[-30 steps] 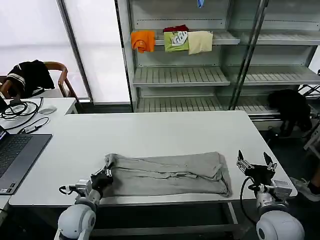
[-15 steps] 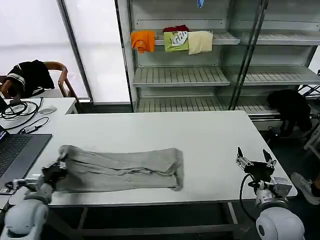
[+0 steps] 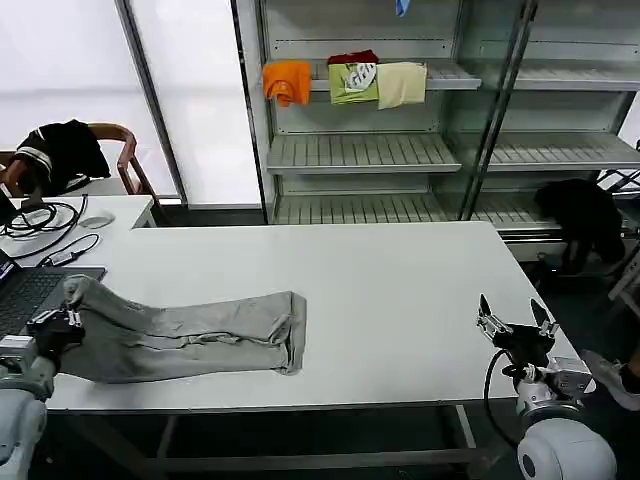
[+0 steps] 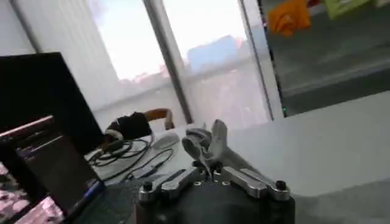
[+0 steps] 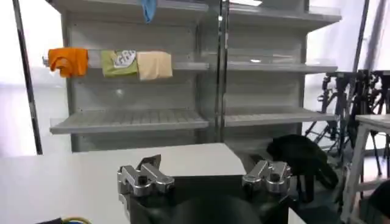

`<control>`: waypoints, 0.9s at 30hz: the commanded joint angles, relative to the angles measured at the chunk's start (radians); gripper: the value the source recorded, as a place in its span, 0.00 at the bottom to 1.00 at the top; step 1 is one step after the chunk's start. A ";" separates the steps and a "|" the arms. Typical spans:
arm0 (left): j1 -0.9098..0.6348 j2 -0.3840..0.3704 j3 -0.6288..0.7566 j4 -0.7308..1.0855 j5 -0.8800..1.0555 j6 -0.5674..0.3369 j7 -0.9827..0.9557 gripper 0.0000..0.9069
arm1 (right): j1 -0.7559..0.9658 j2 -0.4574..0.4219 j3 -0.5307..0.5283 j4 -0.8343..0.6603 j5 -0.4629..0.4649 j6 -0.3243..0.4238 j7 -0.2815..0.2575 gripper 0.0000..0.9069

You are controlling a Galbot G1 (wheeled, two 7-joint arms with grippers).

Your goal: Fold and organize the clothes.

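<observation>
The grey T-shirt [image 3: 185, 335] lies as a long, rumpled band along the near edge of the white table [image 3: 400, 290], stretched from the table's left corner towards its middle, where its free end sits in a soft folded bunch. The other end is lifted well off the surface, gathered into a peak at the left gripper [image 3: 62, 322], which is above the table's left front corner with its fingers pinched tight on the cloth — the left wrist view shows a twist of grey fabric standing up from between the closed metal fingers [image 4: 241, 178]. The shirt's left end reaches right up beside the laptop [image 3: 25, 295], which rests at the table's left side, with some cables [image 3: 45, 220] and a mouse [image 3: 95, 220] on the smaller desk beyond it. The right gripper [image 3: 515, 318] hovers at the table's right front corner, well apart from the shirt, its two fingers spread wide and holding nothing; the right wrist view shows both fingertips [image 5: 141, 176] standing apart over bare tabletop. Behind the table stands a metal shelving unit [image 3: 400, 150] with orange, green and cream folded garments [image 3: 350, 82] on an upper shelf — and off to the left a wooden chair [image 3: 125, 160] has a black garment [image 3: 60, 150] draped over it.
</observation>
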 commanded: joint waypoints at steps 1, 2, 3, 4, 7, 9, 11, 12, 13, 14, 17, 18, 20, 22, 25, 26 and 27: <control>-0.024 -0.096 0.303 -0.232 0.065 0.104 -0.053 0.00 | -0.061 0.005 0.031 0.016 0.005 0.010 0.001 1.00; -0.033 -0.105 0.333 -0.234 0.073 0.112 -0.058 0.00 | -0.067 0.007 0.035 0.017 0.005 0.013 0.002 1.00; -0.042 -0.113 0.361 -0.233 0.079 0.119 -0.060 0.00 | -0.073 0.009 0.040 0.017 0.005 0.014 0.002 1.00; -0.055 -0.120 0.389 -0.230 0.086 0.127 -0.063 0.00 | -0.079 0.010 0.043 0.018 0.005 0.016 0.003 1.00; -0.074 -0.127 0.439 -0.214 0.086 0.143 -0.072 0.00 | -0.091 0.012 0.043 0.017 0.002 0.024 0.004 1.00; -0.081 -0.126 0.460 -0.206 0.086 0.149 -0.077 0.00 | -0.094 0.016 0.042 0.017 0.002 0.025 0.005 1.00; -0.092 -0.127 0.502 -0.203 0.083 0.157 -0.084 0.00 | -0.094 0.026 0.040 0.014 -0.002 0.024 0.005 1.00; -0.096 -0.128 0.510 -0.204 0.081 0.160 -0.087 0.00 | -0.094 0.028 0.040 0.013 -0.003 0.024 0.005 1.00; -0.107 -0.132 0.527 -0.205 0.077 0.168 -0.092 0.00 | -0.094 0.032 0.038 0.010 -0.009 0.024 0.005 1.00; -0.118 -0.135 0.542 -0.202 0.075 0.168 -0.096 0.00 | -0.095 0.035 0.037 0.009 -0.012 0.024 0.004 1.00; -0.158 -0.144 0.577 -0.182 0.078 0.169 -0.110 0.00 | -0.103 0.040 0.031 0.003 -0.022 0.029 0.003 1.00; -0.161 -0.146 0.584 -0.173 0.078 0.170 -0.112 0.00 | -0.104 0.041 0.031 0.002 -0.023 0.030 0.003 1.00; -0.179 -0.152 0.607 -0.163 0.080 0.170 -0.114 0.00 | -0.106 0.043 0.033 -0.003 -0.024 0.031 0.004 1.00; -0.191 -0.157 0.630 -0.154 0.082 0.170 -0.116 0.00 | -0.107 0.044 0.033 -0.007 -0.026 0.033 0.004 1.00; -0.222 -0.165 0.653 -0.137 0.083 0.170 -0.122 0.00 | -0.110 0.051 0.030 -0.008 -0.030 0.035 0.003 1.00; -0.231 -0.167 0.661 -0.129 0.083 0.170 -0.123 0.01 | -0.110 0.053 0.029 -0.009 -0.030 0.035 0.003 1.00; -0.241 -0.169 0.671 -0.119 0.084 0.170 -0.121 0.00 | -0.110 0.056 0.028 -0.011 -0.032 0.035 0.002 1.00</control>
